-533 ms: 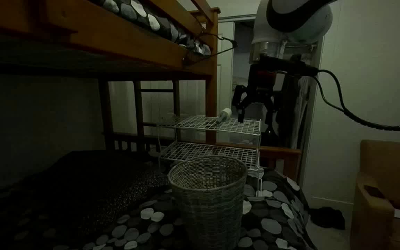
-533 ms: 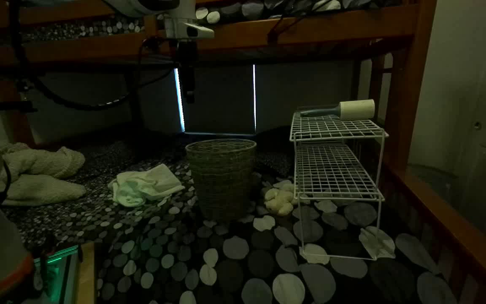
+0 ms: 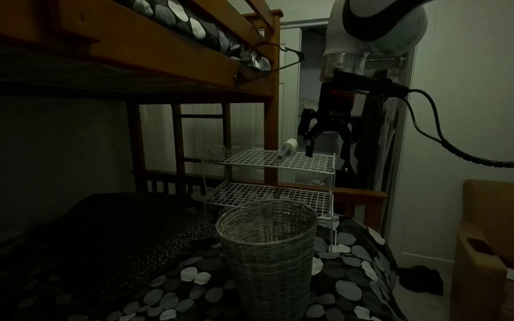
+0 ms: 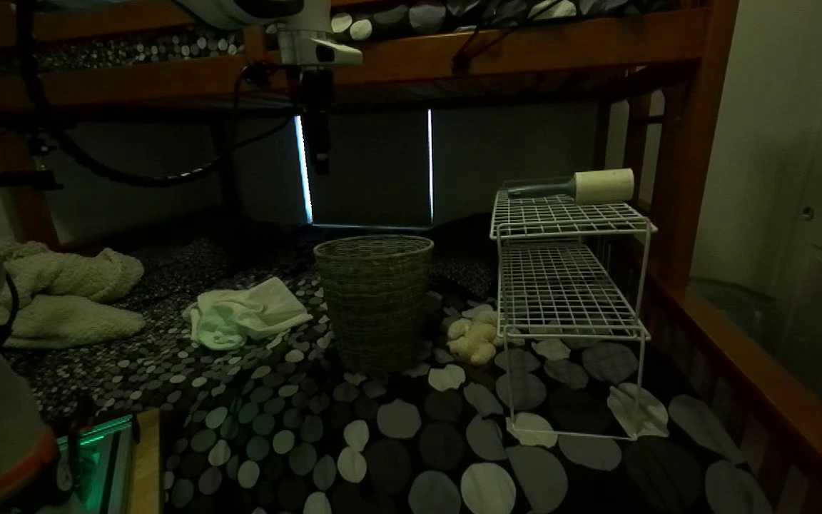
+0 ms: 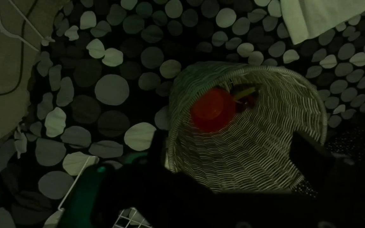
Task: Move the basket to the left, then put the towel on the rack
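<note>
The woven basket (image 3: 268, 267) stands upright on the polka-dot bed and also shows in an exterior view (image 4: 375, 307). In the wrist view the basket (image 5: 284, 101) holds a red round object (image 5: 212, 109) and a small dark thing with a yellow part. A white cloth, the towel (image 4: 247, 314), lies crumpled beside the basket; its corner shows in the wrist view (image 5: 315, 22). The white two-tier wire rack (image 4: 571, 334) stands on the basket's other side, also seen in an exterior view (image 3: 268, 167). My gripper (image 3: 328, 152) is open and empty, above the basket in the wrist view (image 5: 230, 142).
A lint roller (image 4: 602, 186) lies on the rack's top shelf. A plush toy (image 4: 474, 339) sits between basket and rack. A fluffy blanket (image 4: 72, 296) lies beyond the towel. The upper bunk's wooden rail (image 4: 525, 53) and a hanger (image 3: 279, 67) are near the arm's height.
</note>
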